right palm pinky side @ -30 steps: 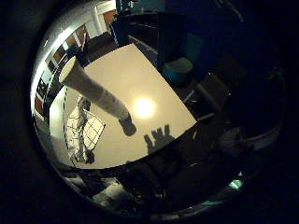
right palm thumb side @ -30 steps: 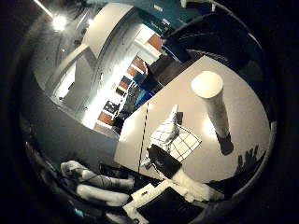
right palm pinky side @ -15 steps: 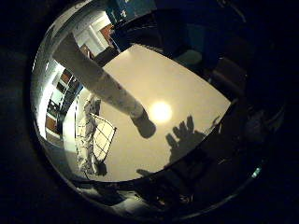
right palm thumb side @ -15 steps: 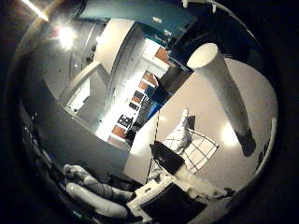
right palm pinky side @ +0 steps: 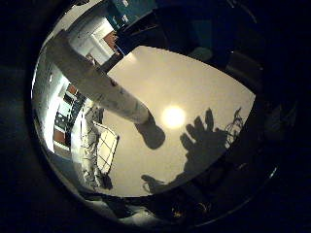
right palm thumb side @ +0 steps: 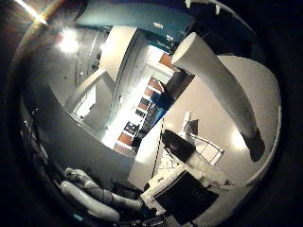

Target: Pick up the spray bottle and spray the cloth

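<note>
Little-finger-side view: tall white spray bottle (right palm pinky side: 104, 92) stands upright on the pale table (right palm pinky side: 204, 92), checked cloth (right palm pinky side: 99, 150) lying just beside its base; the hand's shadow falls on the tabletop w/ fingers spread.

Thumb-side view: hand (right palm thumb side: 94, 198) shows white fingers straight, holding nothing. Bottle's long axis rises toward the palm — likely a side-on approach before closing.
</note>
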Motion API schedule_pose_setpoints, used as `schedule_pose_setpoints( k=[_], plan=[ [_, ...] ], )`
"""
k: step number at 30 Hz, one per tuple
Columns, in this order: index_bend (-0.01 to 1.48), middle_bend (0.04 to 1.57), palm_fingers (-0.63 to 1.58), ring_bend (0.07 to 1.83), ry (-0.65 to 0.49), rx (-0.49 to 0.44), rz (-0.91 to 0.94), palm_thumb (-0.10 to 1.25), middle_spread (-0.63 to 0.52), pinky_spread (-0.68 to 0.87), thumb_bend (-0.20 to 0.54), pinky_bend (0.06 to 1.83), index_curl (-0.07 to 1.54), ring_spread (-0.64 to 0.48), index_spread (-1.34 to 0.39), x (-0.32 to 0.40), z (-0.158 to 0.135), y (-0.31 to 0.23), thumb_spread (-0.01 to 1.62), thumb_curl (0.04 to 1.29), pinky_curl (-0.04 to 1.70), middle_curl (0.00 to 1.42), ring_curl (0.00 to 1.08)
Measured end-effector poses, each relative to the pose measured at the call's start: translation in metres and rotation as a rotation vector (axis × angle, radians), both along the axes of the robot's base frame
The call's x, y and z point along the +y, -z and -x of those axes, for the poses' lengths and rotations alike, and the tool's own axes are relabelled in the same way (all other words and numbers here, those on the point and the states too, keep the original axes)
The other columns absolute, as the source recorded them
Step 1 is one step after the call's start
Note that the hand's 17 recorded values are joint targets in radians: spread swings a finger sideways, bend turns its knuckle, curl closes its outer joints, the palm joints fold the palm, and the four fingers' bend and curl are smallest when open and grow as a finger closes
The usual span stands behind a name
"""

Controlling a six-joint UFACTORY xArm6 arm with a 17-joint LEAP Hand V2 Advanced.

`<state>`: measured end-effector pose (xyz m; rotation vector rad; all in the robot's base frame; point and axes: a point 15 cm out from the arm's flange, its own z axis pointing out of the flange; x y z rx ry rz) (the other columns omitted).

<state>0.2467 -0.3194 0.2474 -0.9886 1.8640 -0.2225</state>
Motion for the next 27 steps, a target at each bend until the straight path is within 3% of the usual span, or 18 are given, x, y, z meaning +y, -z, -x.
schedule_pose_setpoints(
  k=[21,27],
  plan=[
    [0.15,0.34,0.23,0.6,-0.019,-0.005,-0.074,0.67,0.15,0.37,-0.024,0.41,0.27,0.19,-0.07,0.002,-0.037,0.03,1.03,0.36,0.28,0.37,0.26],
    [0.16,0.39,0.34,0.69,-0.038,-0.015,-0.09,0.67,0.12,0.34,-0.024,0.44,0.28,0.14,-0.07,0.008,-0.064,0.032,1.03,0.37,0.27,0.39,0.28]
  ],
)
